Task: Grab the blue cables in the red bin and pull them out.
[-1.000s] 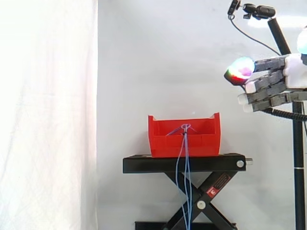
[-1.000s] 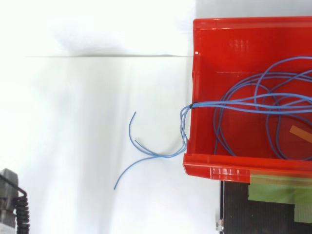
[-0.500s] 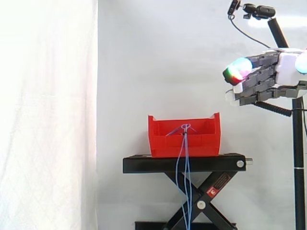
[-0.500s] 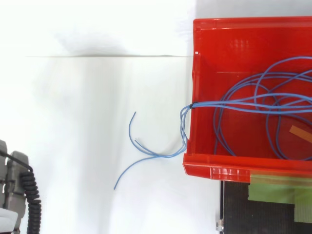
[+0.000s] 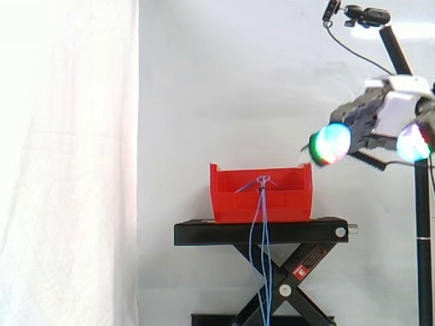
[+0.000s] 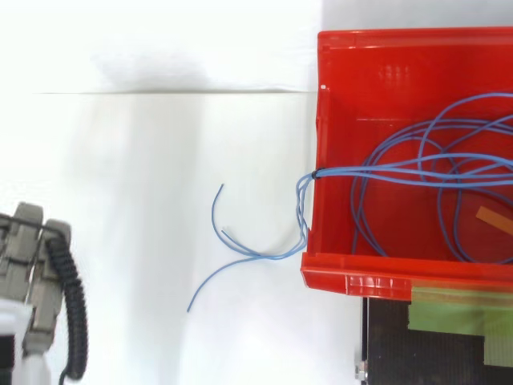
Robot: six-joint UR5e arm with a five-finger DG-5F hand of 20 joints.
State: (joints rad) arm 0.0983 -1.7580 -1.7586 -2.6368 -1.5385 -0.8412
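Note:
A red bin [image 5: 234,198] stands on a black scissor stand [image 5: 204,233]. Blue cables [image 6: 417,172] lie coiled inside the bin [image 6: 321,120], bound by a dark tie at its wall. Their ends spill over that wall and hang down in front of the stand as loose strands [image 5: 264,258]. My hand [image 5: 380,112] hovers to the right of the bin and above it, tilted down toward it, with fingers extended and nothing in them. A glowing fingertip [image 5: 331,144] is the part nearest the bin, still apart from it. Seen from above, the hand [image 6: 28,273] is far from the bin.
A white curtain [image 5: 68,163] hangs at the left. A black pole with a camera [image 5: 367,15] stands at the right, behind the hand. A green tape patch [image 6: 457,313] covers part of the stand, and an orange strip [image 6: 495,220] lies inside the bin.
The hand has dropped lower and tipped its fingertips down toward the bin. In the top view it has come further in from the lower left. Bin and cables have not moved.

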